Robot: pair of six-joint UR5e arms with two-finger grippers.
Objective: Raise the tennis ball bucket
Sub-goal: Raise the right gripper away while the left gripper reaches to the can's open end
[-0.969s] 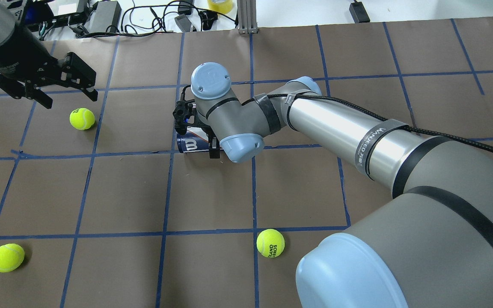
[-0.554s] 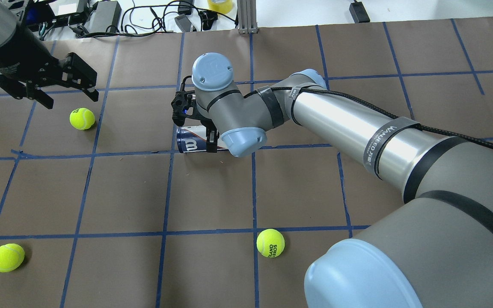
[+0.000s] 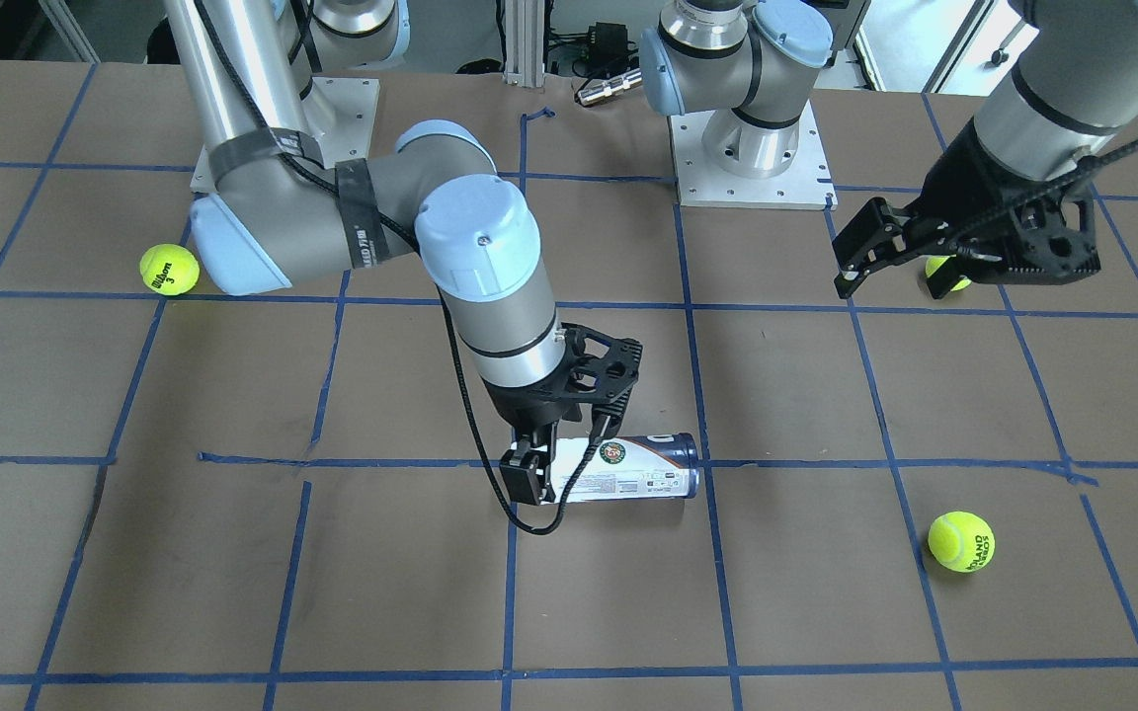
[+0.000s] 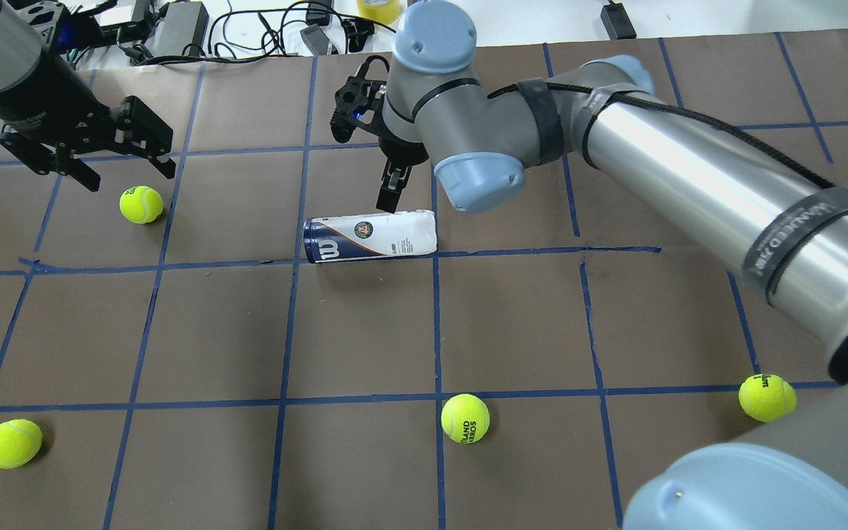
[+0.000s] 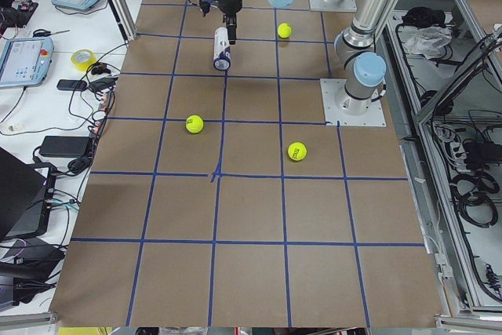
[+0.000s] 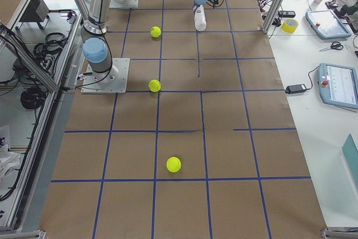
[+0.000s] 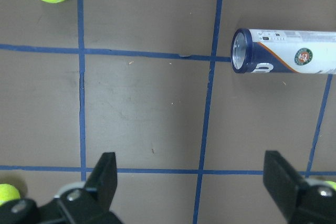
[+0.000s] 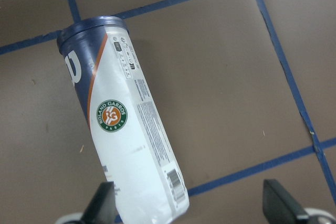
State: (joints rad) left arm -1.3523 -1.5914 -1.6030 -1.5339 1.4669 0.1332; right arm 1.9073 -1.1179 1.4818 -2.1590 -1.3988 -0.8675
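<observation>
Bucket (image 4: 370, 237) lies on its side on the counter (image 4: 174, 331), along a blue tape line (image 4: 512, 252), not yet lifted. My right pincer (image 8: 192, 198) hangs above its white end, fingers wide apart and empty. In my wrist view that end sits close by one finger rather than centred in the gap.

I judge the step in hand to be drawing my open right pincer up and away. To grasp well I should shift toward the middle of the bucket's length so it will not tip when raised. I should keep the fingers square across its axis, come down until they straddle the round body, then close gently. Thin plastic will likely flex, and a round wall can roll or squirt out. Then lift straight up.

It is slim, mostly white label with small print, a barcode and a round green-and-orange emblem. A navy band with a white logo wraps the other end.

My left pincer (image 4: 126, 169), also apart and empty, hovers well off, near a ball (image 4: 140, 204).
</observation>
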